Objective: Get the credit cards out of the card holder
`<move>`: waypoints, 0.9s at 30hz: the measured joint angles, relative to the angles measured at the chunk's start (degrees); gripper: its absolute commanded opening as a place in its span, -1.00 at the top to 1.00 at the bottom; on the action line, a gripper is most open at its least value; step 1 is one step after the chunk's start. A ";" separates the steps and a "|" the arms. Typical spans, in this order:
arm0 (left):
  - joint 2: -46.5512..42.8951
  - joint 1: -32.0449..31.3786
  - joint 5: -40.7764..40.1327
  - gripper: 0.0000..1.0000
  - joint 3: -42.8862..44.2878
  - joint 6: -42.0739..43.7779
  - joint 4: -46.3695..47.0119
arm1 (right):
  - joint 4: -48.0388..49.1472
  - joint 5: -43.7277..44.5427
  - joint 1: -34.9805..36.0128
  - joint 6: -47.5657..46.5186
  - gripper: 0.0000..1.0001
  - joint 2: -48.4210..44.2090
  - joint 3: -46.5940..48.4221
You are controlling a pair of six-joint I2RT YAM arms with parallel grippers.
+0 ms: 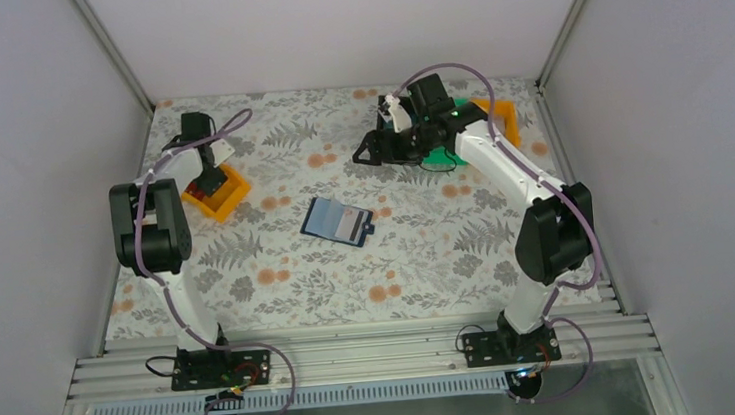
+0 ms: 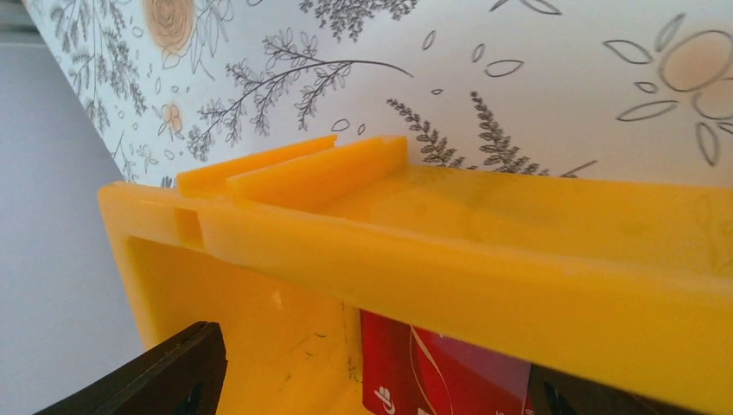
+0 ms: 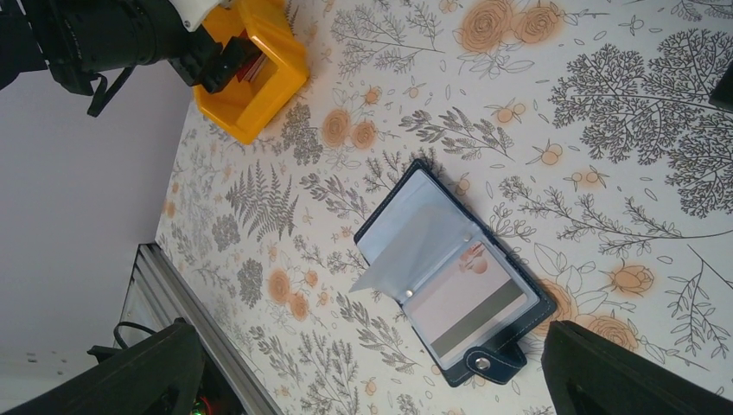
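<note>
The navy card holder (image 1: 337, 220) lies open on the flowered table, mid-centre. In the right wrist view the card holder (image 3: 519, 324) shows clear sleeves, with a pale card with a grey stripe (image 3: 471, 303) in one of them. A red credit card (image 2: 449, 372) lies inside the orange bin (image 2: 484, 259) at the left. My left gripper (image 2: 372, 393) is open and down in that bin, its fingers either side of the card and apart from it; from above it (image 1: 206, 186) sits at the bin (image 1: 225, 198). My right gripper (image 3: 372, 372) is open and empty, high at the back right (image 1: 371, 151), looking down at the card holder.
A green bin (image 1: 444, 156) and a second orange bin (image 1: 503, 115) sit at the back right under the right arm. The left orange bin (image 3: 251, 78) also shows in the right wrist view. Grey walls close in the table's sides and back.
</note>
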 measured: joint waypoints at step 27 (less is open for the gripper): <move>-15.02 0.24 20.76 -0.78 16.13 -12.13 -15.30 | 5.62 2.27 1.79 4.55 -0.24 -7.58 -14.58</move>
